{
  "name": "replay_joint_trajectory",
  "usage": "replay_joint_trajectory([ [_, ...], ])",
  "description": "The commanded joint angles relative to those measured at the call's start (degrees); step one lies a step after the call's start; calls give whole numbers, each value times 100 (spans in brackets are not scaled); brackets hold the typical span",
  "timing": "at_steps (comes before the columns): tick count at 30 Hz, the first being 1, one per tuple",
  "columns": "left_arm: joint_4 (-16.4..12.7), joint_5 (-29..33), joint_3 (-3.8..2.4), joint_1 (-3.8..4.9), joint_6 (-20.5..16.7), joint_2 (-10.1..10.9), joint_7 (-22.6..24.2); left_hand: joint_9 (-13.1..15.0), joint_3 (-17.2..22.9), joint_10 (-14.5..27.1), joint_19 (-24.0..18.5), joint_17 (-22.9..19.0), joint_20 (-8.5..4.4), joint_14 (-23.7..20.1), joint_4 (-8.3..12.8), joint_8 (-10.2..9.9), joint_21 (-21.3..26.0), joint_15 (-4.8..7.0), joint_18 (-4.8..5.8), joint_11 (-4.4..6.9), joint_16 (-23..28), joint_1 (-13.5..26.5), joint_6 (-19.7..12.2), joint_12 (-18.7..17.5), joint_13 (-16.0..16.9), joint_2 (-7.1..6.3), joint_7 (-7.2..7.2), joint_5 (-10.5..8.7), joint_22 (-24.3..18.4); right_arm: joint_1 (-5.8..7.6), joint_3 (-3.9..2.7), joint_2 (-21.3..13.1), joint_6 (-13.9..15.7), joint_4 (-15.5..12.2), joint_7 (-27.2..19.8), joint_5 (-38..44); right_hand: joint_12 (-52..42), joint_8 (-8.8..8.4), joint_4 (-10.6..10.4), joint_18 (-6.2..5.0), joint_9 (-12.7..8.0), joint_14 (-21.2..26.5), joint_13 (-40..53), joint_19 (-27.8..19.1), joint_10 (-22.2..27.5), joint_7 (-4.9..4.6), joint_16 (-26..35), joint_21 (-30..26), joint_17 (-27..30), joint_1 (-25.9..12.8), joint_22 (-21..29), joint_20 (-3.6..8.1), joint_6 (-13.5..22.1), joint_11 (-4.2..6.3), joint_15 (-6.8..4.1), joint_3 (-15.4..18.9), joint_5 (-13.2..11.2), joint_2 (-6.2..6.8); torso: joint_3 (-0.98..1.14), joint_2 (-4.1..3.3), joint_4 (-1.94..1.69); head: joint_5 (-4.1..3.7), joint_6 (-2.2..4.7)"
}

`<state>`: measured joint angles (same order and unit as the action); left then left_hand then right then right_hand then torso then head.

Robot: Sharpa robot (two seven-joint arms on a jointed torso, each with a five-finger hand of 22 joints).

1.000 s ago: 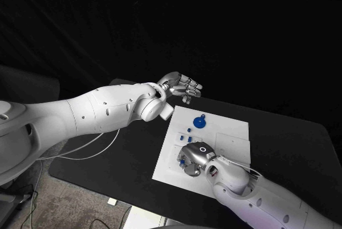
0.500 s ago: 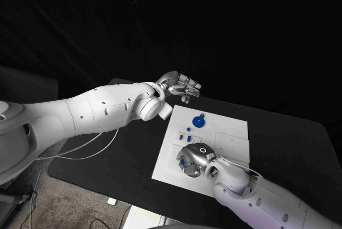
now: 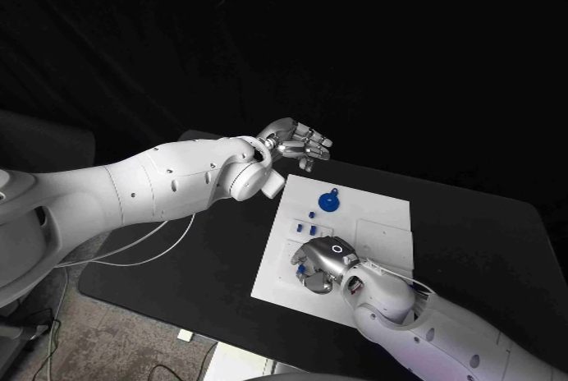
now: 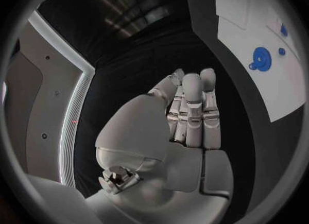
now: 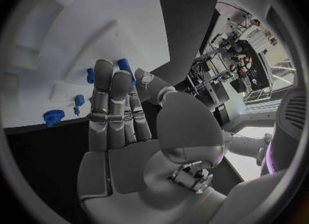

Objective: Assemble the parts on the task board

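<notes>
The white task board (image 3: 381, 210) lies mid-table. A round blue part (image 3: 330, 204) stands near the board's far edge, also seen from the left wrist (image 4: 260, 58). Two small blue parts (image 3: 308, 229) sit in the board's left half. My right hand (image 3: 322, 264) hovers low over the board's near-left area. Its thumb and a fingertip pinch a small blue part (image 5: 125, 66), which peeks out as a blue part (image 3: 304, 271) in the head view. My left hand (image 3: 300, 143) hangs in the air beyond the board's far-left corner, its fingers (image 4: 193, 110) partly curled and holding nothing.
The black table (image 3: 177, 266) extends around the board on all sides. A shallow square recess (image 3: 385, 233) marks the board's right half. From the right wrist I see a toothed blue part (image 5: 53, 117) and a small blue peg (image 5: 79, 100) on the board (image 5: 77, 28).
The left hand has stayed still. The right hand stays over the same spot on the board with the blue part at its fingertips.
</notes>
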<state>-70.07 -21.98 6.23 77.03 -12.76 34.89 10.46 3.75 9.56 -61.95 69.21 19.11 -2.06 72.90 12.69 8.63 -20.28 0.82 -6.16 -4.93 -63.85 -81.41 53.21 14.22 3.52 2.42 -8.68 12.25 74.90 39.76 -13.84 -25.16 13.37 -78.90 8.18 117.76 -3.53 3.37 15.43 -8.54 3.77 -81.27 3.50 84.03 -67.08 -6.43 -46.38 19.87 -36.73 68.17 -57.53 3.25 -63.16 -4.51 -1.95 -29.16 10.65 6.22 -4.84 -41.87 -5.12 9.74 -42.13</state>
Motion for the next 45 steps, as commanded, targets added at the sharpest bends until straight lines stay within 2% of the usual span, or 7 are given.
replay_joint_trajectory([
  [1,-12,38,-4,3,71,0,25,-6,10,-25,38,10,-7,36,-33,-13,13,-8,-69,-3,15,22,-22,-14,1,36,-7,21,105,-5,2,-19,218,-39,-102,-94,6,21,-19,-101,-9,10,-3,199,168,18,-22,-45,21,-41,26,-62,131,-28,58,193,42,63,-4,1,-2,-11,7],
  [11,6,38,-4,3,74,52,12,-6,11,-20,40,13,-7,34,-38,-12,26,-9,-67,-5,20,22,-30,-20,0,32,-8,23,106,-2,-86,-341,878,-401,-365,-942,-33,11,-744,-189,-27,19,-10,222,640,37,-41,-83,152,423,373,-163,804,-130,148,2238,-134,-9,6,6,9,-159,33],
  [17,16,40,-3,3,77,101,19,-6,9,-21,40,14,-6,33,-36,-12,29,-9,-67,-7,23,22,-33,-22,1,22,-10,22,107,6,-442,-789,983,-818,-592,-2036,-89,20,-996,-151,-17,-7,1,225,104,-152,-61,20,155,242,469,-88,607,-34,73,2598,105,-265,11,21,44,-433,85],
  [22,50,75,-3,-15,79,126,52,-5,6,-25,33,11,-4,22,-39,-9,40,-11,-65,-7,35,28,-33,-25,1,14,-10,20,106,75,-675,-1287,936,-1066,-669,-2939,-613,38,-713,-27,46,-69,175,227,-868,33,-94,183,79,281,407,102,163,321,-156,2334,70,-445,35,57,114,-623,102],
  [30,65,197,-3,-105,80,251,118,-5,1,-28,22,7,-1,5,-50,-4,56,-12,-60,-6,51,43,-27,-28,1,14,-8,16,103,229,-758,-1866,104,-1096,-158,-4312,-3759,50,-578,249,234,-146,3184,216,-43,138,-107,431,-133,43,339,313,-149,565,-309,2588,109,-584,100,100,192,-865,92],
  [38,53,316,-2,-224,101,429,207,-5,-12,-32,23,8,1,5,-79,-1,81,-12,-52,-2,56,68,-26,-31,1,20,-3,-2,95,309,-772,-2285,-944,-1082,1084,-4816,-6123,22,-775,361,640,-96,5986,273,-631,277,-939,1873,-1114,38,-579,344,-174,604,-346,2348,118,-909,164,161,246,-1043,47],
  [45,-73,417,-2,-303,162,551,370,-5,-94,-23,57,8,7,-4,-170,5,180,-18,-30,-1,70,122,-31,-41,1,8,2,-45,64,324,-772,-2415,-1669,-1134,2414,-5249,-6292,28,-989,337,682,-89,6525,254,-763,202,-1219,2300,-1581,-436,-941,299,49,556,-293,2082,39,-734,175,179,274,-1091,3],
])
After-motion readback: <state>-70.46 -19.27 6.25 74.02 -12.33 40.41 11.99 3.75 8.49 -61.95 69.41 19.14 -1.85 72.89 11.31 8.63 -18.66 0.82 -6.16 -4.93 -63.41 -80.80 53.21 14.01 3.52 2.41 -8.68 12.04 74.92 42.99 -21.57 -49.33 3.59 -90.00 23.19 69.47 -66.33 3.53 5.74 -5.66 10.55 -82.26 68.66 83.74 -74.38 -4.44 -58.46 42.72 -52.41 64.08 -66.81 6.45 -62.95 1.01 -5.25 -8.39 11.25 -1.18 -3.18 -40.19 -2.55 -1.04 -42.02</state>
